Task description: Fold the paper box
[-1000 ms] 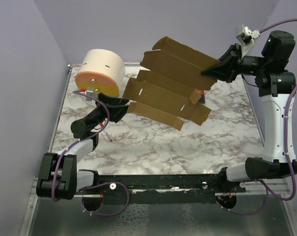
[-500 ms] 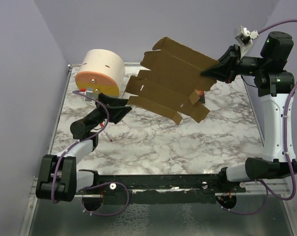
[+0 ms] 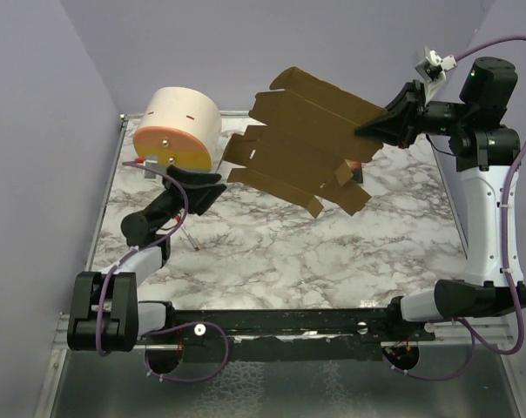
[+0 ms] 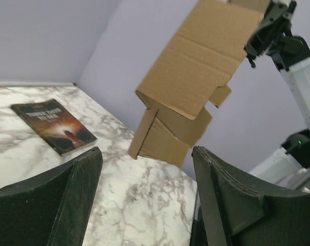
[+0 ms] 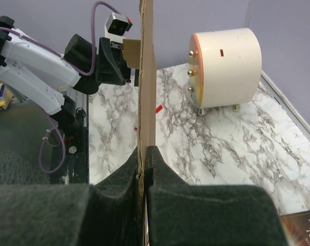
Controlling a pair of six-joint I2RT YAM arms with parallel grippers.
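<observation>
We see the paper box (image 3: 306, 139) held up about as high as before; right gripper (image 3: 367, 131) pinches its edge, left gripper (image 3: 212, 190) fingers spread.

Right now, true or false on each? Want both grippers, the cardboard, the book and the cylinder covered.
1. The right gripper is shut on the cardboard sheet. True.
2. The cardboard sheet lies flat on the table. False: it is held up, tilted, above the table.
3. The left gripper is open and empty. True.
4. The book stands upright. False: it lies flat on the table.
5. The cylinder sits at the table's right edge. False: it is at the back left.
</observation>
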